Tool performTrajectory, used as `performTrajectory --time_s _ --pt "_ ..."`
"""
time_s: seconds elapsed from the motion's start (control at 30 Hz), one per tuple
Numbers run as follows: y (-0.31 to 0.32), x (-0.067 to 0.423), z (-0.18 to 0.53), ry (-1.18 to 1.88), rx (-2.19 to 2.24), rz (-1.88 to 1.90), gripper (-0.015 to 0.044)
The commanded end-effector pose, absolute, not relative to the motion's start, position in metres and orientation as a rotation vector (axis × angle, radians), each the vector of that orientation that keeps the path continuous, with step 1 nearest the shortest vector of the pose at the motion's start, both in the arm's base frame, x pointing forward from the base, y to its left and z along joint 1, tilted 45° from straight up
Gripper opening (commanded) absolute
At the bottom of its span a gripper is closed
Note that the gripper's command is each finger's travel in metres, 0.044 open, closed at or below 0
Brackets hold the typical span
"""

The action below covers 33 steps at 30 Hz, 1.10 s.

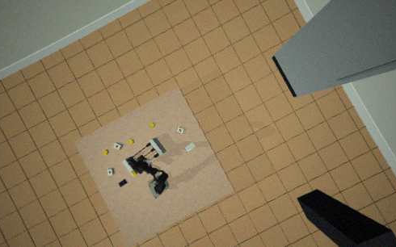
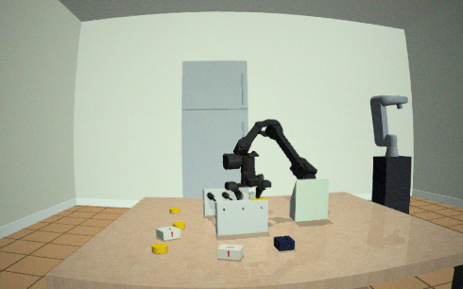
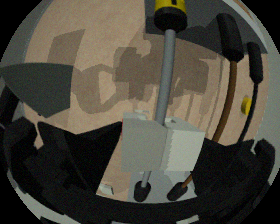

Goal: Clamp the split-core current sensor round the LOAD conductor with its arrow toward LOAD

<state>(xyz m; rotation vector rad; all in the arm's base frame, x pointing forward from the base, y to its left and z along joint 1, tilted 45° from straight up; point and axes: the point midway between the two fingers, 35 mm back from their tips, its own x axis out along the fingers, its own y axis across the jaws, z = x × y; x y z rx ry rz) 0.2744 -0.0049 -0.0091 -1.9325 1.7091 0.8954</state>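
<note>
Gripping the white sensor [image 2: 250, 195] [image 3: 162, 147] between the fingers [image 2: 261, 190], above the tabletop [image 1: 196, 182] [image 2: 352, 246], at the gray conductor [image 3: 167, 75] and between the near white panel [image 1: 128, 165] [image 2: 242, 218] and the far white panel [image 1: 157, 147] [image 2: 209, 203]. In the wrist view, pale faces set side by side across the conductor's line. No red visible; impossible to read arrow direction, long axis or latching. Running up from the sensor to a yellow-and-black end [image 3: 170, 15], beside the brown conductor [image 3: 232, 90].

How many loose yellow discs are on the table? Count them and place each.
3: one nearest the exterior camera, one just behind the nearby white block, one farthest back. The arm or panels may hide more.
</note>
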Motion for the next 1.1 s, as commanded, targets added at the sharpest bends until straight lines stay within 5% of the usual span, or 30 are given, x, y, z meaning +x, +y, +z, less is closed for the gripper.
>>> performTrajectory --time_s 0.0,1.07 --pt "0.0030 0.2749 -0.0096 1.682 -1.929 0.907 0.0000" --pt "-0.0049 0.2744 -0.0091 1.709 -1.933 0.895 0.0000"
